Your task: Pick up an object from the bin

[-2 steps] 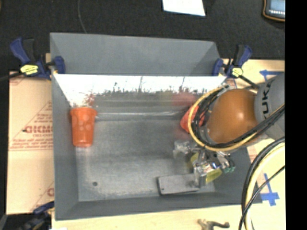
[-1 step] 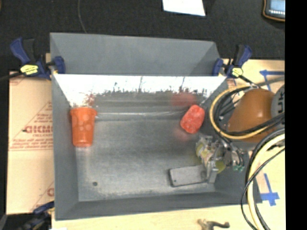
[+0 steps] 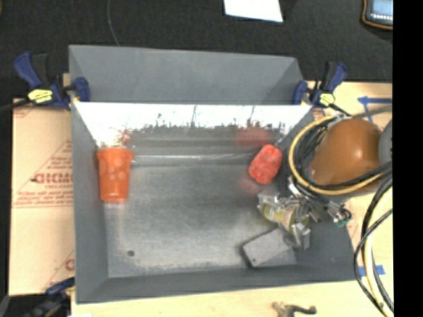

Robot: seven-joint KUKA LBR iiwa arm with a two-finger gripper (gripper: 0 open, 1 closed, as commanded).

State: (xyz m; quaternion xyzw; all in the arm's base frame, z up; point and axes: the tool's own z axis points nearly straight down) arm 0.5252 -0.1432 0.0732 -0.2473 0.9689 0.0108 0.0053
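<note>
**Going for the dark grey block, near-right corner?**

Looking at a gripper (image 3: 296, 232) sitting low in the near-right corner of the grey bin (image 3: 89, 197), right at the right-hand end of a flat dark grey block (image 3: 264, 251). Seems to be touching that end or just above it; hard to call from this angle. Can't tell open from closed either, with all the metal and wire cluttered around the tip, so no guessing there. Nothing visibly gripped.

For the step itself: would treat the block as the likely pick, lying flat on the floor and angled a bit to the near wall. Square up across the short side rather than the long one. Centre over the slab instead of hanging off the end, and keep off the right wall to avoid scraping. Flat and low, so probably needs going right down to the floor before closing. Then lift straight up, no dragging.

Other stuff out of the way: red rounded lump (image 3: 266, 164) near the gripper, further toward the back, and an orange cup-like thing (image 3: 112, 175) way over by the left wall. No crowding from either.

Pose-wise: reaching in from the right, over the right wall, with the orange cover (image 3: 344, 152) on the wrist and black cables (image 3: 301, 157) looped round it. Wrist pitched down and toward the near side, tool end pointing at the floor.
</note>
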